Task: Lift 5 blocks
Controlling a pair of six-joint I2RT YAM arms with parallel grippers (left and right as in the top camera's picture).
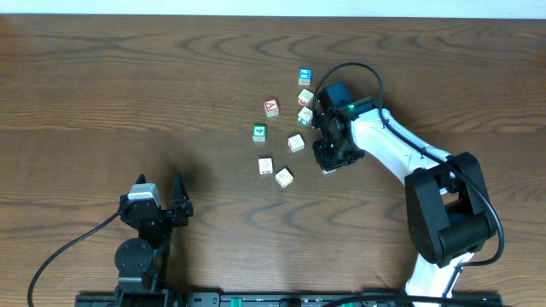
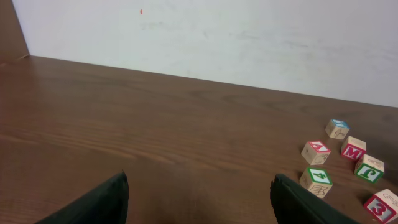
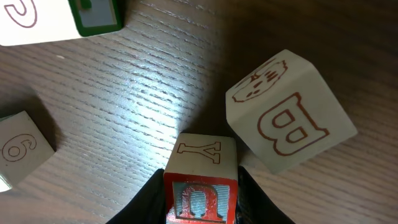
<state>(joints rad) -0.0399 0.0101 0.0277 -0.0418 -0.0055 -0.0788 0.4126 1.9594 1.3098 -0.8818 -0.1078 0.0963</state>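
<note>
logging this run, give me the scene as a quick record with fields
left gripper: open, empty, off to the side of the blocks
right gripper: closed on Y block
next to it: B block
also near: 6 block, green-edged block
surface: brown wood table
lifted yet: no

B block [image 3: 289,112] beside claw's [image 3: 201,194] Y block [image 3: 199,152]
</note>
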